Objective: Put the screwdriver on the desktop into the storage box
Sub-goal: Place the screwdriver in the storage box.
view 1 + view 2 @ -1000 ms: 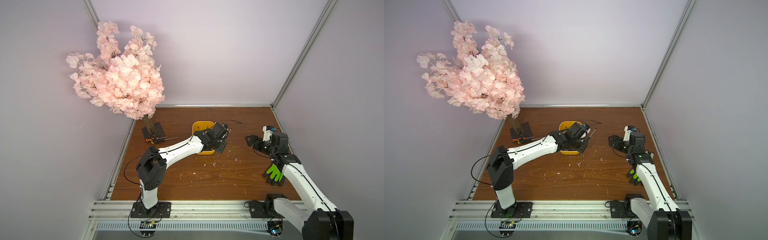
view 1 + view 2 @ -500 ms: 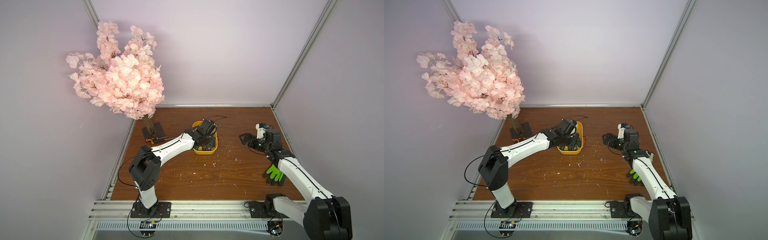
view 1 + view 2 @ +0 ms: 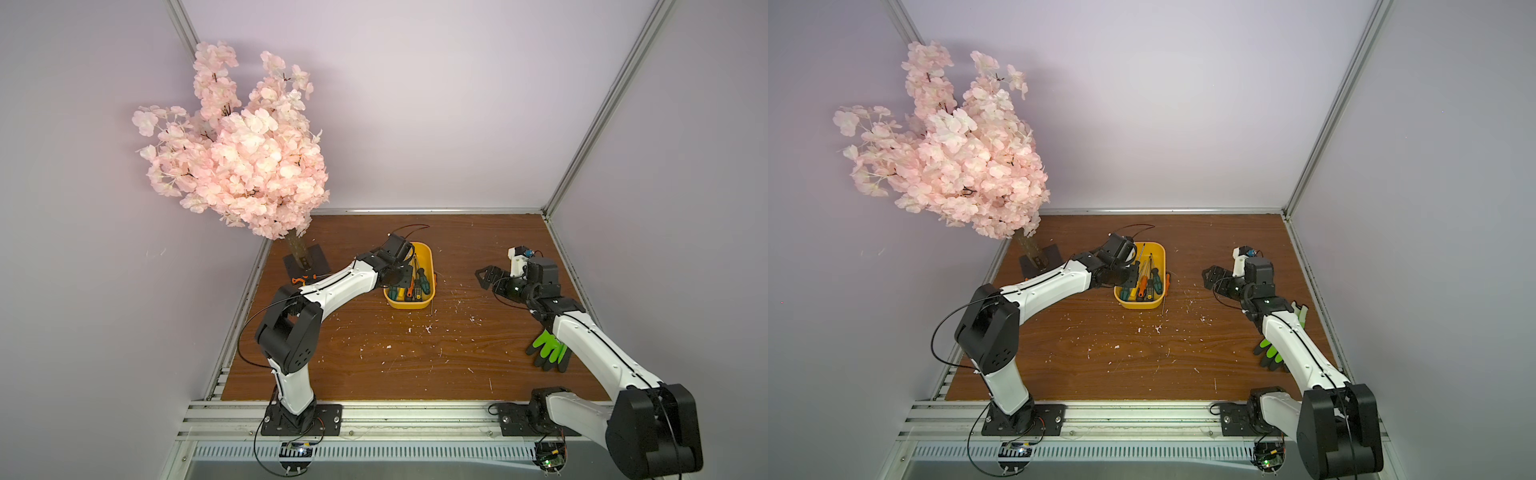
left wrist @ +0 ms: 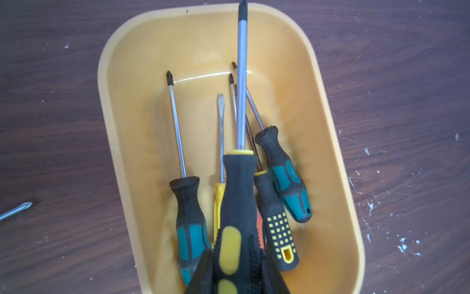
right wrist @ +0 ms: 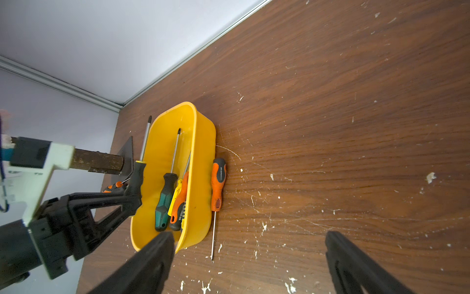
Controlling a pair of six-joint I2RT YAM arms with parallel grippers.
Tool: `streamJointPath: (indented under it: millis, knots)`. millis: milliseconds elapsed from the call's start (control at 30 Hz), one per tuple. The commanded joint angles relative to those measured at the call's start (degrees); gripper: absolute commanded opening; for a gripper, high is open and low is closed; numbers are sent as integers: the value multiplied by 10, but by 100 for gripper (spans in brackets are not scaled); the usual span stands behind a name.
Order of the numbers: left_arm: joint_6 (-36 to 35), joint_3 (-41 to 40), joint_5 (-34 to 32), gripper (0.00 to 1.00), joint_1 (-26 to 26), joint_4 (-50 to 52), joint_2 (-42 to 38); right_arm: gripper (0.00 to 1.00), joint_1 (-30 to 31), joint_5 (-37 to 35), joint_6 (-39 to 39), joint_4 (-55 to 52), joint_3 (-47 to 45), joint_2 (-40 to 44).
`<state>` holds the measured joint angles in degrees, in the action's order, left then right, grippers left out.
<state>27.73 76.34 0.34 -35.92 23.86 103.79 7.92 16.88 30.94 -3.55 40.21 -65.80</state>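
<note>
Rubber-sleeved at the handle and stiff steel along the shaft, the black-and-yellow screwdriver point(image 4: 237, 198) looks light, rigid, best held by its grippy handle; the left tool point(image 4: 238, 277) is clamped there, above the storage box point(image 4: 109, 107). The right tool point(image 5: 248, 244) gapes empty; an orange screwdriver point(image 5: 218, 183) lies on the worktop point(image 5: 343, 127) beside the box.

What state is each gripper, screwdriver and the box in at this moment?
left gripper, shut on the black-and-yellow screwdriver, over the storage box
black-and-yellow screwdriver, held by its handle
storage box, upright on the desktop, several screwdrivers lying inside
right gripper, open, empty, above the desktop
orange screwdriver, lying on the desktop along the storage box's outer wall
glove, lying on the desktop
</note>
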Motion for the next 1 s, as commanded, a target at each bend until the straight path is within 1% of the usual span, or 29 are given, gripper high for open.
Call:
streamJointPath:
  millis: [0, 267, 633, 767, 833, 900, 967]
  knots:
    - [4, 16, -1, 9, 7, 1, 23, 99, 4, 10, 2, 18, 22, -1]
    - [1, 27, -3, 9, 7, 5, 56, 99, 4, 8, 0, 19, 24, -7]
    - [-3, 28, -5, 12, 7, 7, 73, 99, 4, 6, 1, 24, 26, -17]
    - [-3, 29, -3, 16, 6, 7, 74, 99, 3, 6, 2, 26, 26, -19]
    - [-3, 30, -2, 21, 7, 8, 74, 99, 4, 5, 2, 24, 26, -20]
    - [-4, 31, 2, 22, 7, 8, 74, 99, 3, 4, 2, 24, 26, -20]
    - [-4, 32, 3, 26, 7, 7, 72, 99, 3, 5, 3, 25, 25, -20]
